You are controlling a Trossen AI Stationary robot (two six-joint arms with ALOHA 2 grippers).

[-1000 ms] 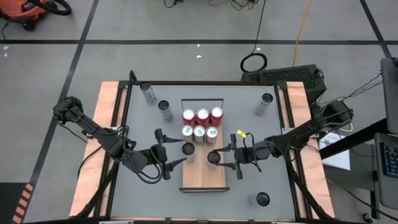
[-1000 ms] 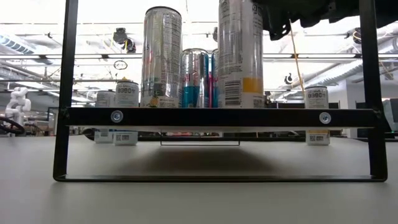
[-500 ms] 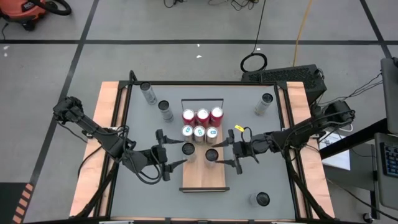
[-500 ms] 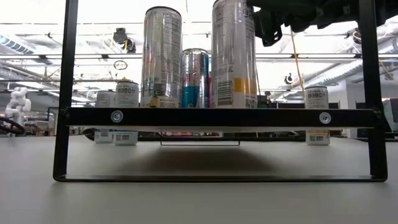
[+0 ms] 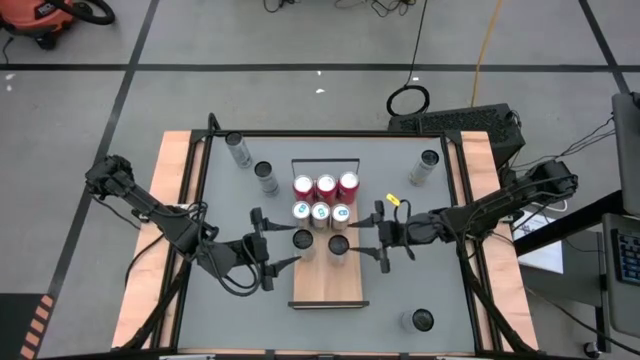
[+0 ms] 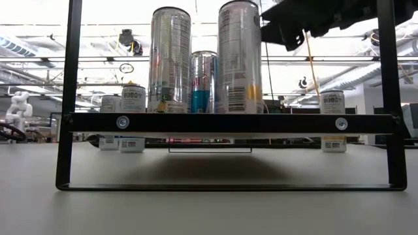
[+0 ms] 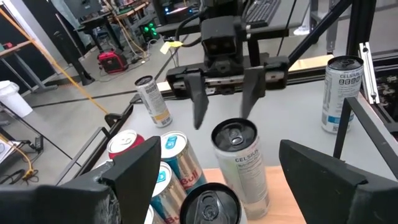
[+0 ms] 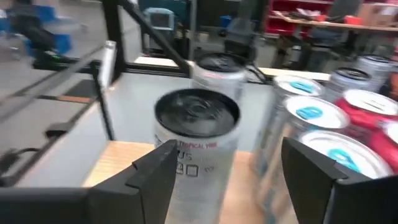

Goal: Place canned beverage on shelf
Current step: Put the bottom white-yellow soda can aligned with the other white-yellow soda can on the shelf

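The shelf (image 5: pixel 325 285) is a light-wood board on a black frame; it also shows in the low view (image 6: pixel 196 123). On it stand three red cans (image 5: pixel 326 186), three blue-topped cans (image 5: pixel 320 213) and two tall silver cans. One silver can (image 5: pixel 339 246) stands upright on its base just off my right gripper (image 5: pixel 367 243), which is open, its fingers drawn back from the can. The other silver can (image 5: pixel 303 240) stands by my left gripper (image 5: pixel 285 247), which is open; its fingers stand either side of that can's top (image 7: pixel 211 202) without touching.
Loose silver cans stand on the grey tabletop at the far left (image 5: pixel 238 150) (image 5: pixel 265 177), far right (image 5: pixel 424 168) and near right (image 5: pixel 421 320). A thin black wire rail (image 5: pixel 325 162) marks the shelf's far end. The shelf's near end is bare wood.
My right gripper has carried the silver can a little toward the far edge and the table's left and lowered it onto the shelf. It has then drawn back toward the table's right edge, and the can stands free. My left gripper has kept still.
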